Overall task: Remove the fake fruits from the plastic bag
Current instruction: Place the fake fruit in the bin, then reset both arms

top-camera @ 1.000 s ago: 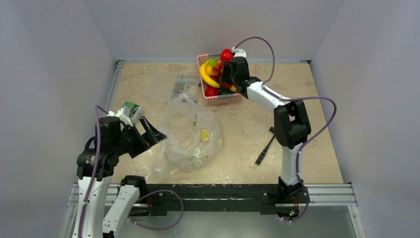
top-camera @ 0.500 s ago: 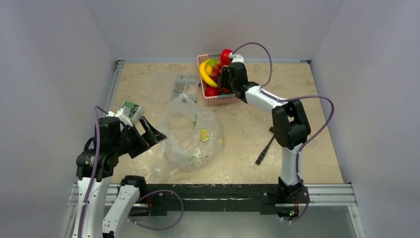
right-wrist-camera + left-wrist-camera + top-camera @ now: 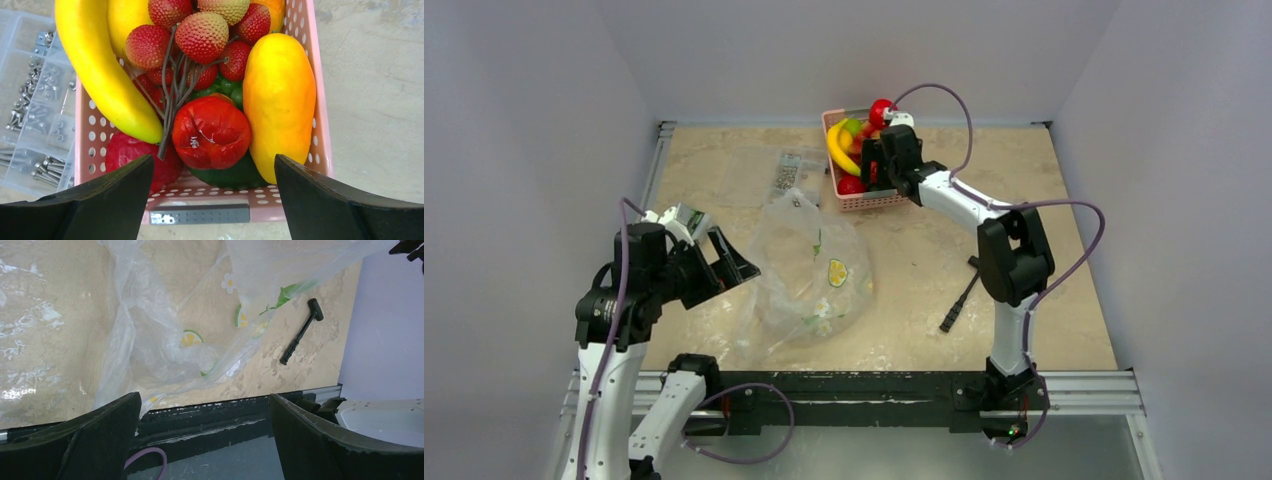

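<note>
The clear plastic bag [image 3: 809, 275] with yellow-and-green motifs lies crumpled in the middle of the table, and I see no fruit inside it. It also fills the top of the left wrist view [image 3: 165, 315]. The fake fruits lie in the pink basket [image 3: 876, 200]: a red wrinkled one [image 3: 211, 132], an orange-yellow one [image 3: 280, 100], a dark green one [image 3: 230, 175], another red one [image 3: 127, 152] and a cluster of bumpy red ones [image 3: 200, 35]. My right gripper [image 3: 871, 160] hangs open and empty just above the basket's near end [image 3: 214, 165]. My left gripper [image 3: 729, 262] is open and empty beside the bag's left edge [image 3: 205, 400].
A big yellow banana [image 3: 95, 70] and green grapes [image 3: 225, 87] share the basket. A flat clear case of small metal parts [image 3: 779, 172] lies left of the basket. A black tool [image 3: 959, 295] lies right of the bag. Walls close the table in on three sides.
My right gripper has shifted slightly toward the basket's near end. My left arm has barely moved beside the bag. The bag has not moved.
</note>
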Controlling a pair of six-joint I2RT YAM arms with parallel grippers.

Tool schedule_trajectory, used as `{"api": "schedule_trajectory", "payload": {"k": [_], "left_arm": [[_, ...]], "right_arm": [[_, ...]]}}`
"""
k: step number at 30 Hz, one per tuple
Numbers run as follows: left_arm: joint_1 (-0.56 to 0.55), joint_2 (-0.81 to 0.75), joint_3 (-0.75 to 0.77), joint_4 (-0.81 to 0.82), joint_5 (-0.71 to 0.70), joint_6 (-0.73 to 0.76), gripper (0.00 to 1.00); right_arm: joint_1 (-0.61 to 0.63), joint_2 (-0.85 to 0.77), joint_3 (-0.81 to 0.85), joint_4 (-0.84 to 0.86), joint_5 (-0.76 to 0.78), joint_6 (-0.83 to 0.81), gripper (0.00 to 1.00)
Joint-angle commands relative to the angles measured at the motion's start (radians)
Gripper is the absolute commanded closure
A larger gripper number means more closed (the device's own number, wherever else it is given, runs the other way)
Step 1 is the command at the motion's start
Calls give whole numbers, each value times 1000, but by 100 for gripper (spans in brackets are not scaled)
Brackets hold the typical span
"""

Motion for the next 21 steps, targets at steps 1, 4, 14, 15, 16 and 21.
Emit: {"api": "schedule_trajectory", "payload": {"k": [1,4,14,15,16,21], "left_arm": [[5,12,43,14,23,56,0],[5,7,57,-7,24,74,0],[4,-1,237,-54,-132,172,0],[5,-3,263,-52,-140,174,0],[5,-5,290,-47,-144,177,0],[5,-26,402,-2,-127,174,0]], "right_arm": [[28,-84,104,-130,104,-8,7],[41,-123,146,-214,153,14,1],[87,-492,71,-442,186,105,1],[94,-552,34,-451,180,111,1],[95,-615,-7,-457,170,122,1],[95,-967,-191,-459,158,130,1]]}}
